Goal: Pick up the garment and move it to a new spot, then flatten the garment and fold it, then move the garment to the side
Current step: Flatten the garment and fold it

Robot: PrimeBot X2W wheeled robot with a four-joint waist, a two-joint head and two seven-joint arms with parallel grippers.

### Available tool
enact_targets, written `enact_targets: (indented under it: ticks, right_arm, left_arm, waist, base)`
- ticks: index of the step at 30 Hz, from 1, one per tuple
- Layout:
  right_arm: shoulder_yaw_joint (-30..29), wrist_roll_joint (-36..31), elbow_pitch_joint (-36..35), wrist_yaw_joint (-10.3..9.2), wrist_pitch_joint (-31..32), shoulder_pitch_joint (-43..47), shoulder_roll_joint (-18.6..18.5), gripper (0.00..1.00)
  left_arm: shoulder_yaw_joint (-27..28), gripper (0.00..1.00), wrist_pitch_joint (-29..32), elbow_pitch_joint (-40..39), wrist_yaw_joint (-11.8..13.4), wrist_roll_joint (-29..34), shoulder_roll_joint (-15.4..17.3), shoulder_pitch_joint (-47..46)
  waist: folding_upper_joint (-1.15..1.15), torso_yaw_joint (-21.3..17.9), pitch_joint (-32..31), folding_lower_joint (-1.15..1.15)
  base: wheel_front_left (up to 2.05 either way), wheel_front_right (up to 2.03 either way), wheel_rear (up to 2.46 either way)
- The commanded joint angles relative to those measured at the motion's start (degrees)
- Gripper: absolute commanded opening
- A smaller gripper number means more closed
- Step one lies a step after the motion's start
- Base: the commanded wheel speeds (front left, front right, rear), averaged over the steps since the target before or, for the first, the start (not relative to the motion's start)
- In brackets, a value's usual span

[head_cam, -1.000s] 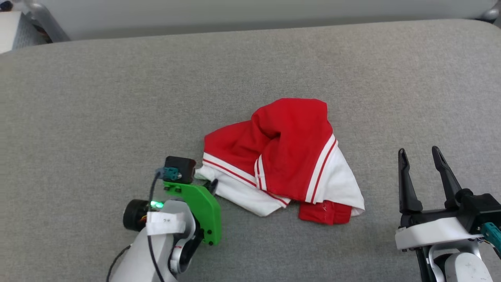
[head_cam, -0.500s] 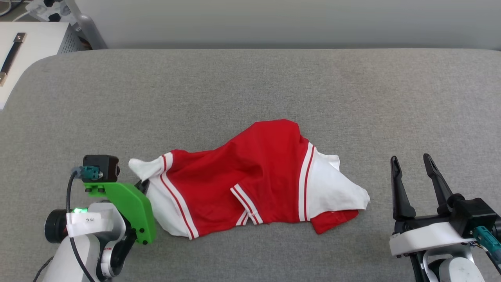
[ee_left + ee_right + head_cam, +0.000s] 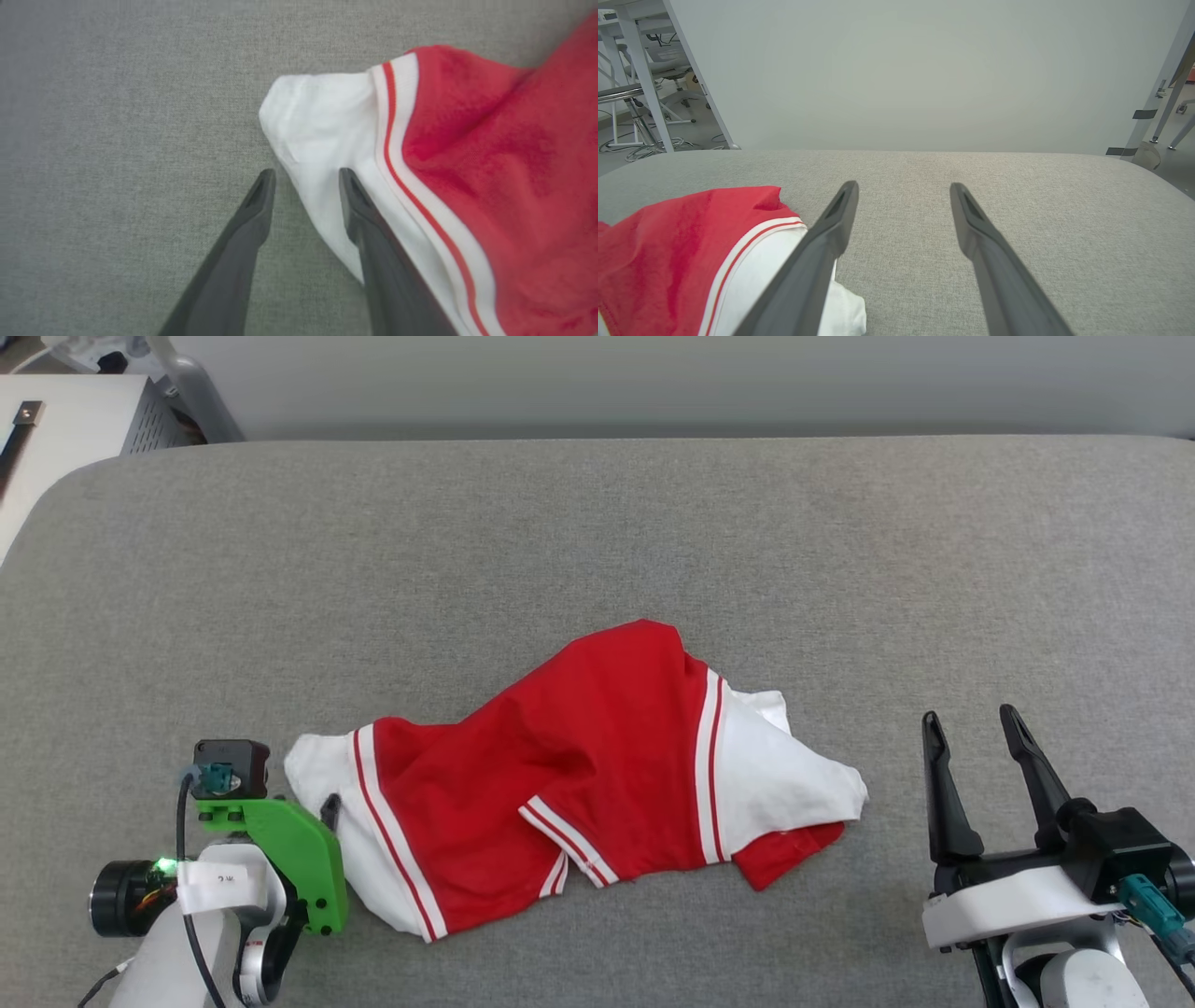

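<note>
Grey fabric-covered desk (image 3: 597, 523) stands before a pale wall (image 3: 924, 70); a white cabinet (image 3: 65, 429) sits off its corner, office chair (image 3: 672, 70) beyond.

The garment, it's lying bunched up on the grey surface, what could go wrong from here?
1. The left gripper stands open astride the white sleeve edge; withdrawing could snag and drag it.
2. The garment lies folded over itself, so flattening may trap creases.

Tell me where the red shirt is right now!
In the head view the garment lies crumpled in the middle of the grey cushion, between the left gripper at its white sleeve and the right gripper.
</note>
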Motion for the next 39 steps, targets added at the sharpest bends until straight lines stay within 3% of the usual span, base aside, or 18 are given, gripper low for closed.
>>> enact_targets:
  ticks: [1, 5, 16, 24, 30, 34, 38, 39]
  right_arm:
    - [0.0, -0.6, 0.1, -0.06, -0.1, -0.3, -0.2, 1.0]
    - [-0.2, -0.6, 0.2, -0.06, -0.1, 0.1, -0.2, 1.0]
    - [-2.1, -0.5, 0.4, -0.06, -0.1, 1.8, -0.2, 1.0]
    - [-1.8, -1.3, 0.6, -0.06, -0.1, 3.1, -0.2, 1.0]
    - [-0.7, -4.2, 3.1, -0.06, 0.4, 2.3, -0.2, 1.0]
    - [1.9, -3.7, 4.6, -0.06, 8.0, -1.3, -2.7, 1.0]
    - [6.3, 0.9, 5.4, -0.06, 21.6, -6.8, -8.2, 1.0]
    - [8.4, 4.9, 6.1, -0.06, 34.2, -10.8, -11.8, 1.0]
  left_arm:
    - [0.0, 1.0, -1.9, 0.5, 0.1, 1.1, -0.3, -1.2]
    - [-0.6, 1.0, -9.4, 0.6, 0.2, 3.0, -0.5, -2.3]
    - [-3.9, 1.0, -33.7, -6.1, -3.4, 6.5, -2.7, 0.8]
    - [-4.4, 1.0, -36.0, -12.0, -2.2, 9.7, -6.5, 7.8]
    - [-3.6, 1.0, -36.1, -13.5, -3.5, 11.4, -7.8, 9.5]
    - [-2.5, 1.0, -36.1, -14.3, -4.2, 12.2, -8.2, 8.7]
    - [-1.8, 1.0, -36.1, -15.0, -5.1, 12.8, -9.1, 8.1]
    - [-1.7, 1.0, -36.1, -14.9, -5.7, 13.4, -9.9, 7.4]
  waist:
    - [0.0, 0.5, -0.6, 0.0]
    - [0.0, 1.4, -1.9, 0.0]
    - [0.0, 4.6, -5.7, 0.0]
    - [0.0, 5.6, -7.2, 0.0]
    - [0.0, 7.0, -6.6, 0.0]
    - [0.0, 8.2, -5.4, 0.0]
    - [0.0, 9.5, -3.5, 0.0]
    - [0.0, 11.0, -1.8, 0.0]
  base:
    - [0.0, 0.0, 0.0]
    - [0.0, 0.0, 0.0]
    - [0.0, 0.0, 0.0]
    - [0.0, 0.0, 0.0]
    - [0.0, 0.0, 0.0]
    - [0.0, 0.0, 0.0]
    - [0.0, 0.0, 0.0]
    - [0.0, 0.0, 0.0]
